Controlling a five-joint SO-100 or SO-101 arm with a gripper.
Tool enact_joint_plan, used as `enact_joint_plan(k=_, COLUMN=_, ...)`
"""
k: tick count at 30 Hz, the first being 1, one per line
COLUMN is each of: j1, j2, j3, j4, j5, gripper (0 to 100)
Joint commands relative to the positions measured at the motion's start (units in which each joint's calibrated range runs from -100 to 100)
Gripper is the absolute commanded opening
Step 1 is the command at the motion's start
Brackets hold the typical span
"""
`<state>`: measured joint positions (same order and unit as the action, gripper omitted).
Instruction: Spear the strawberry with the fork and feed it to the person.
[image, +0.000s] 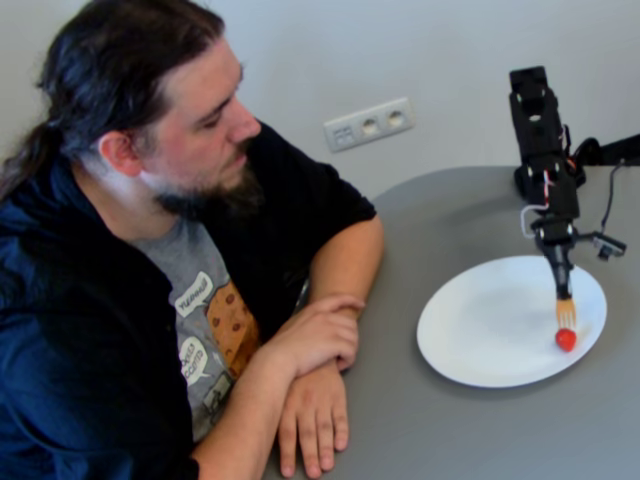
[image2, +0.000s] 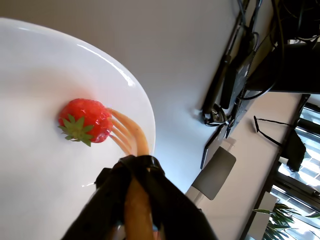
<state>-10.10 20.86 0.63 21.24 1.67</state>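
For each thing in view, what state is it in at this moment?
strawberry: on the plate, fork tines touching its side.
fork: clamped in the pincer, pointing down.
pincer: shut on the fork.
plate: holds only the strawberry.
person: seated, hands crossed, watching.

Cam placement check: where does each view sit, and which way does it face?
Fixed view: raised, beside the table, looking down across the person toward the plate; whole arm shows.
Wrist view: rides on the arm, looking along the fork at the strawberry; only the hand clamping the fork handle shows.
Shared: plate, fork, strawberry, grey table.
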Motion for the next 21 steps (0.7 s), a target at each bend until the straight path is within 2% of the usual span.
enact_joint_plan(k=1, j1=0.25, j2=1.46, j3=-4.33, j4=0.09, j5=-0.31, gripper=2)
enact_joint_plan(k=21, j1=2.64, j2=2.56, j3=-5.23, j4=-0.70, j5=-0.31, gripper=2)
